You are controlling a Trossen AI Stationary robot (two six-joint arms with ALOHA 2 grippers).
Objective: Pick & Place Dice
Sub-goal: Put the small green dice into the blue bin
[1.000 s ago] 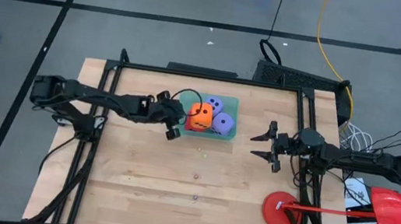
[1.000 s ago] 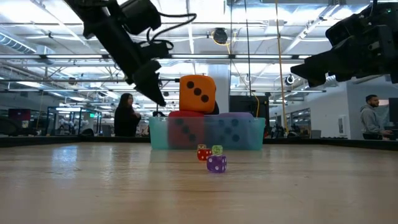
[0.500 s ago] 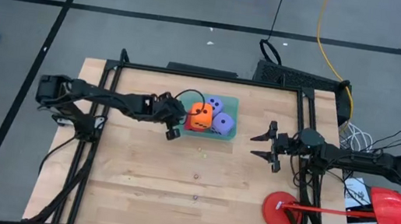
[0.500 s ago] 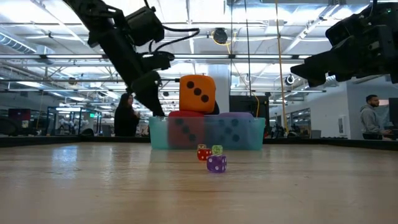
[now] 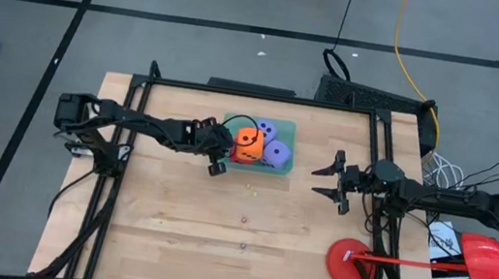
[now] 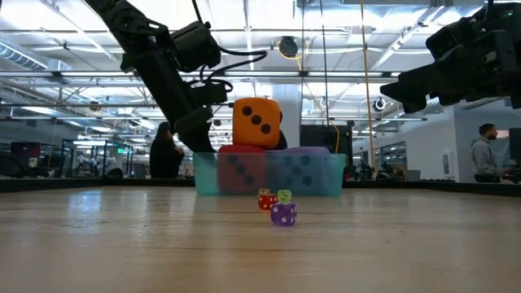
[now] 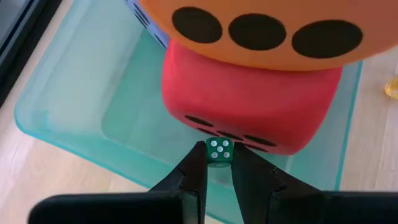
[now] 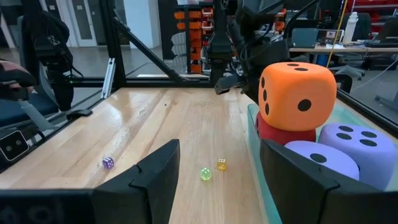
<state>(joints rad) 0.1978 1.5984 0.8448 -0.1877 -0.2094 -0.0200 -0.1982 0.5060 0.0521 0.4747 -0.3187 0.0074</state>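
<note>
The left gripper's (image 7: 217, 163) fingers (image 7: 194, 171) pinch a tiny green die (image 7: 219, 151) over the near wall of the teal bin (image 7: 68, 93). Just beyond, the orange die (image 7: 261, 31) sits stacked on the red die (image 7: 249, 102); two purple dice (image 5: 272, 141) lie beside them in the bin. The right gripper (image 5: 327, 182) waits well apart above the table (image 5: 178, 227), fingers spread. Four tiny dice (image 6: 277, 203) lie on the table near the bin.

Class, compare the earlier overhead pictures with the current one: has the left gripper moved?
Yes. The left gripper, shut on a small green die, has edged toward the teal bin and now sits at its rim.
</note>
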